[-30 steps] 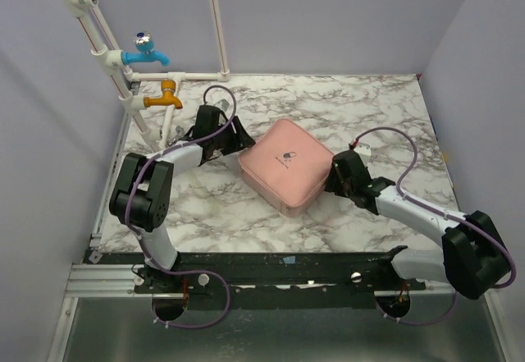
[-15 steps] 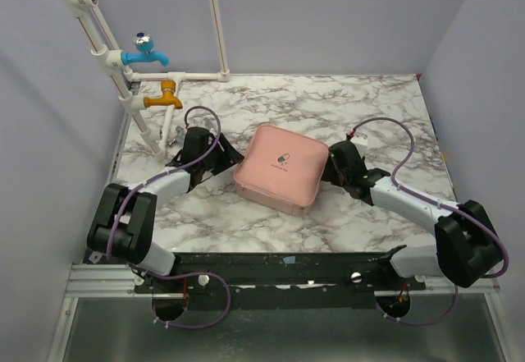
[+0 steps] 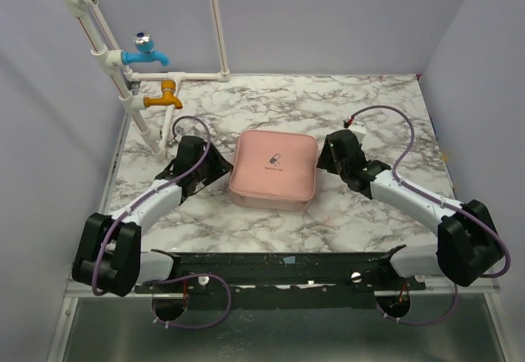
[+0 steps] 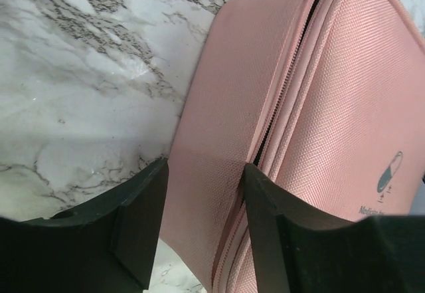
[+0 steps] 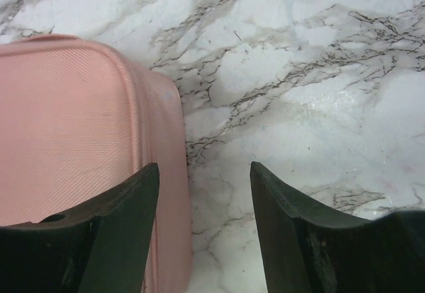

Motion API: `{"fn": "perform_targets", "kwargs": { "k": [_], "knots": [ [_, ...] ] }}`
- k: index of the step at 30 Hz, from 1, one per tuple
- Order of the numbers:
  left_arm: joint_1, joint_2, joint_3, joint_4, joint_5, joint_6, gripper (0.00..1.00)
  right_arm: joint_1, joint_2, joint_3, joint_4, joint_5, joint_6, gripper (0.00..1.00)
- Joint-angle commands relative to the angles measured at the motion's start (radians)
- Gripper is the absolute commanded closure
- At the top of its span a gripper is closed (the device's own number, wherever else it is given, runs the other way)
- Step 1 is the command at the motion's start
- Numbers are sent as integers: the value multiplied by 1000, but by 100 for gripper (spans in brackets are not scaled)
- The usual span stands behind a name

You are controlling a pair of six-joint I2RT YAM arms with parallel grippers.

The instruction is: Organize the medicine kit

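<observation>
The medicine kit [image 3: 273, 167], a pale pink zipped case with a small pill logo on its lid, lies closed and square to the table edges at the middle of the marble top. My left gripper [image 3: 221, 165] is at its left side. In the left wrist view this gripper [image 4: 204, 173] is open, and the kit's side wall and zip [image 4: 265, 107] fill the gap between its fingers. My right gripper [image 3: 322, 155] is at the kit's right side. It [image 5: 204, 170] is open, one finger over the kit's edge [image 5: 80, 120] and the other over bare marble.
A white pipe frame with a blue tap [image 3: 148, 50] and an orange tap [image 3: 164, 98] stands at the back left. Lilac walls close in the marble table [image 3: 385, 99] on three sides. The arms' mounting rail [image 3: 279, 268] runs along the near edge.
The kit has turned counterclockwise from a diamond pose to square with the table. My left gripper swung nearer along its left side; my right gripper swung farther back along its right side.
</observation>
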Motion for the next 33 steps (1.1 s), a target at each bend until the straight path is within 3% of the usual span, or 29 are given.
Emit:
{"fn": "perform_targets", "kwargs": {
  "k": [1, 8, 14, 18, 28, 33],
  "knots": [
    [1, -68, -30, -187, -167, 0, 52, 11, -13, 45, -17, 46, -19, 39],
    [1, -262, -74, -247, -244, -9, 52, 11, -84, 51, -107, 38, -33, 38],
    [1, -401, -98, -269, -222, 1, 52, 11, -212, -3, -131, -104, -55, 38],
    [0, -471, -125, -247, -149, 27, 52, 10, -292, -28, -131, -257, -97, 38],
    [-2, -541, -106, -249, 92, 121, 50, 12, -313, -89, -129, -591, -131, 38],
    [-25, -545, -81, -283, 180, 141, 49, 50, -282, -115, -138, -651, -133, 38]
  ]
}}
